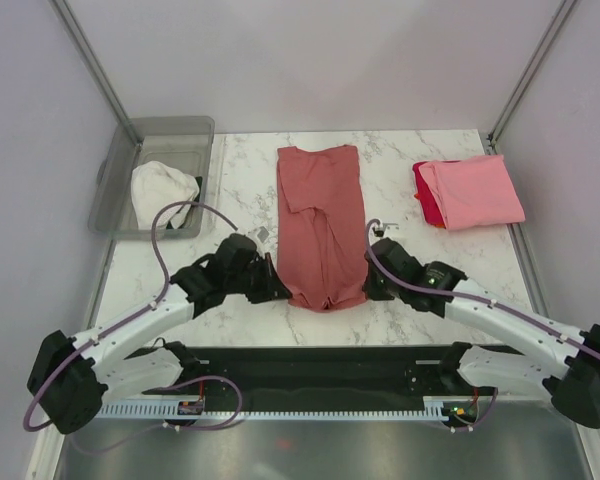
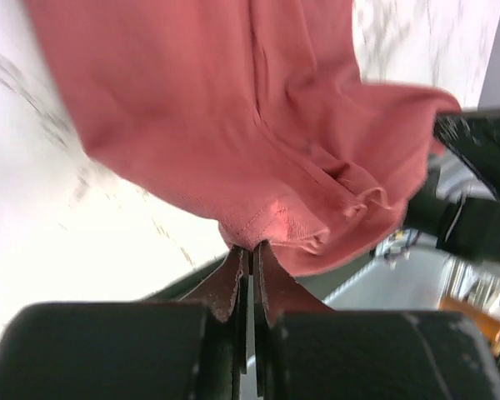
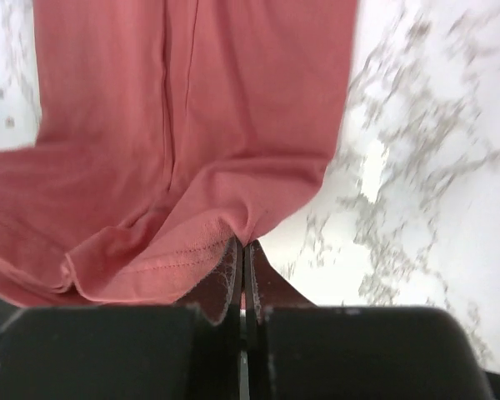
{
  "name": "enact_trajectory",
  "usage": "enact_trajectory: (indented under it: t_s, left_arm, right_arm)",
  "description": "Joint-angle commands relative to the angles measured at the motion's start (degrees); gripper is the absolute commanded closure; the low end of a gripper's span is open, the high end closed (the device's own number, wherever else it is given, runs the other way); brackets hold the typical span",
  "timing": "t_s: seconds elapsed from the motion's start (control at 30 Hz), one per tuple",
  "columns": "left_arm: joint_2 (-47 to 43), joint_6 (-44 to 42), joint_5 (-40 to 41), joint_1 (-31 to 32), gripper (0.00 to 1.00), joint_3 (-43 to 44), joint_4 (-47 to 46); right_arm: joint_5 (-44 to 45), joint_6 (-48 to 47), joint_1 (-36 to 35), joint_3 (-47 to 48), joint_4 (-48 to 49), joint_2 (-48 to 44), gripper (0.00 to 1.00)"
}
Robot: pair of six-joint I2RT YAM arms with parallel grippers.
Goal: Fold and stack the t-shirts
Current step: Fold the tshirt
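Observation:
The dusty salmon-red t-shirt (image 1: 320, 220) lies as a long narrow strip down the middle of the table. My left gripper (image 1: 278, 287) is shut on its near left corner (image 2: 271, 225). My right gripper (image 1: 370, 285) is shut on its near right corner (image 3: 233, 229). Both near corners are lifted slightly off the table. The light pink t-shirt (image 1: 475, 190) lies folded at the back right, on top of the bright red t-shirt (image 1: 426, 200), of which only a left edge shows.
A clear grey bin (image 1: 110, 190) at the back left holds a white cloth (image 1: 163, 190). The marble table (image 1: 240, 185) is framed by metal posts at the back corners. A dark rail (image 1: 310, 365) runs along the near edge.

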State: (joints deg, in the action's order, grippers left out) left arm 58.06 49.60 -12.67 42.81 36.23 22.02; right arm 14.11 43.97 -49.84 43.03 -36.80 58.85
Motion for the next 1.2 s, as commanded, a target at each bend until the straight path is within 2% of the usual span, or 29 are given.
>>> enact_trajectory:
  t_s: [0.0,0.1,0.27,0.43,0.6,1.03,1.07,1.1,1.13,1.17]
  left_arm:
    - [5.2,-6.27,-2.97,-7.27,0.98,5.86,1.27]
    - [11.86,-9.08,-4.56,-12.11,0.98,11.13,0.83]
    - [24.27,-13.04,2.55,-15.2,0.98,21.41,1.27]
    - [35.43,-14.36,2.74,-17.23,0.98,30.28,1.27]
    - [40.19,-14.45,-0.07,-20.21,0.98,35.13,1.27]
    - [53.38,-14.45,-6.58,-24.87,0.98,48.75,1.71]
    - [53.9,-14.45,-6.67,-25.05,0.97,49.28,1.71]
    - [54.52,-14.62,-6.58,-25.23,0.68,49.9,1.71]
    - [54.52,-14.97,-6.58,-25.23,0.45,50.51,1.71]
    - [54.09,-15.24,-6.76,-25.23,0.29,50.52,1.8]
  right_arm:
    - [3.39,-6.33,4.82,7.67,-0.3,6.25,1.0]
    - [2.42,-9.67,9.21,13.47,0.67,12.05,1.0]
    - [-2.67,-13.37,18.18,21.13,3.39,20.94,1.0]
    - [-7.42,-16.1,23.29,27.8,6.64,31.58,1.0]
    - [-11.64,-17.16,26.9,33.17,7.7,40.01,1.0]
    - [-15.59,-18.12,31.56,48.36,7.53,53.38,1.0]
    - [-15.6,-18.13,31.82,49.25,7.44,54.87,0.95]
    - [-15.69,-18.3,32.0,50.13,7.44,55.58,0.53]
    - [-15.69,-18.56,32.0,51.1,7.61,55.93,0.35]
    - [-14.99,-18.65,32.0,51.02,7.88,55.5,0.24]
